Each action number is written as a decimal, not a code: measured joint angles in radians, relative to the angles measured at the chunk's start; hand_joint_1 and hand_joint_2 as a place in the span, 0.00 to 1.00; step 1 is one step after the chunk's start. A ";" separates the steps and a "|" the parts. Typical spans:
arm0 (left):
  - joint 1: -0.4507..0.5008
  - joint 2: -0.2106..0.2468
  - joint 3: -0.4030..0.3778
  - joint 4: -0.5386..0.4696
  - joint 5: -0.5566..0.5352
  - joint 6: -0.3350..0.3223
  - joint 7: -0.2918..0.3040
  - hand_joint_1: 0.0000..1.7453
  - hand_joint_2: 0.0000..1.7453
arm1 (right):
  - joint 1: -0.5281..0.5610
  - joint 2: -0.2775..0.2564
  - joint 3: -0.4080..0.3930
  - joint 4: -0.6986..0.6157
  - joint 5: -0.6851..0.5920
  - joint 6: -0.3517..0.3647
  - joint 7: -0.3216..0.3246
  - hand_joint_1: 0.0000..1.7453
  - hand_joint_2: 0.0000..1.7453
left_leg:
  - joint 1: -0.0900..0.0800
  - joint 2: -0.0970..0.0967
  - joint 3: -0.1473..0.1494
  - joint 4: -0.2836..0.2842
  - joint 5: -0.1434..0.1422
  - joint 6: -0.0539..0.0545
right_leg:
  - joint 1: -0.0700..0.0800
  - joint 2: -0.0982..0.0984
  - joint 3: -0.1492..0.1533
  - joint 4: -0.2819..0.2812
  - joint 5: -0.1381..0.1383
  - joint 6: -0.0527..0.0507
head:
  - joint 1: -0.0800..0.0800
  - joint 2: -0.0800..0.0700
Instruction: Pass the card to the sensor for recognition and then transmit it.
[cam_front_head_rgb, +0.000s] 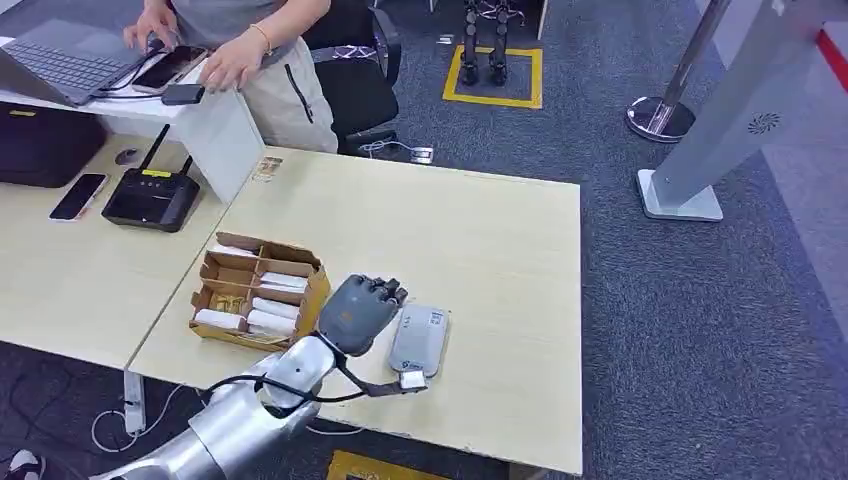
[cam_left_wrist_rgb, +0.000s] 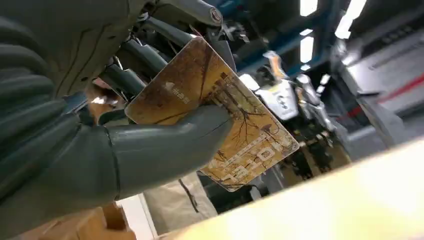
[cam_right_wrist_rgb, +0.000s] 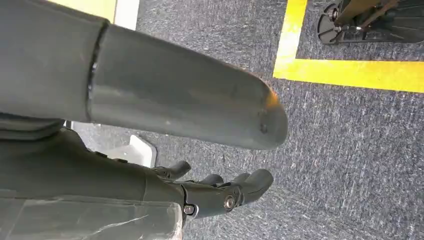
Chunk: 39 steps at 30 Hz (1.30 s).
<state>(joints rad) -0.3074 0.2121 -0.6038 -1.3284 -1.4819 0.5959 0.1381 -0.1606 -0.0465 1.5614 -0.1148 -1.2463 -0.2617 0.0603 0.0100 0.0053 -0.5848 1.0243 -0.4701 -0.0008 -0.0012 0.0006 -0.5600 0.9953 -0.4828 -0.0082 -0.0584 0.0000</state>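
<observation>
From above, the robot's left hand (cam_front_head_rgb: 360, 313) hangs over the wooden table (cam_front_head_rgb: 480, 240), between the cardboard box of small packets (cam_front_head_rgb: 258, 290) and the grey card reader (cam_front_head_rgb: 419, 341), just beside the reader, presumably so the card can be swung over it next. Close behind that wrist, the thumb (cam_left_wrist_rgb: 165, 145) presses a brown tree-patterned card (cam_left_wrist_rgb: 212, 112) against the dark fingers, most of the card jutting free, likely so the reader can sense it. The right hand (cam_right_wrist_rgb: 215, 192) hangs over grey carpet (cam_right_wrist_rgb: 350, 150), fingers loosely curled and holding nothing.
</observation>
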 joint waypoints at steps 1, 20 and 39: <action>0.001 0.004 0.024 -0.019 0.052 0.021 -0.016 1.00 1.00 | 0.000 0.000 0.000 0.000 -0.001 0.000 0.000 0.00 0.00 | 0.000 0.000 0.000 0.000 0.000 0.000 | 0.000 0.000 0.000 0.000 0.000 0.000 | 0.000 0.000; 0.016 0.001 0.598 -0.051 1.310 -0.256 -0.431 1.00 1.00 | 0.004 0.010 0.000 0.000 0.034 -0.021 0.017 0.00 0.00 | 0.000 0.000 0.000 0.000 0.000 0.000 | 0.000 0.000 0.000 0.000 0.000 0.000 | 0.000 0.000; -0.022 0.003 0.724 0.077 1.362 -0.273 -0.448 1.00 1.00 | 0.005 0.021 0.000 -0.001 0.046 -0.021 0.024 0.00 0.00 | 0.000 0.000 0.000 0.000 0.000 0.000 | 0.000 0.000 0.000 0.000 0.000 0.000 | 0.000 0.000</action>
<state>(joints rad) -0.3290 0.2152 0.1198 -1.2516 -0.1194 0.3231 -0.3097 -0.1560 -0.0256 1.5614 -0.1156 -1.2005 -0.2823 0.0847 0.0100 0.0054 -0.5848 1.0243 -0.4700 -0.0008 -0.0012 0.0008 -0.5601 0.9953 -0.4828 -0.0082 -0.0580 0.0000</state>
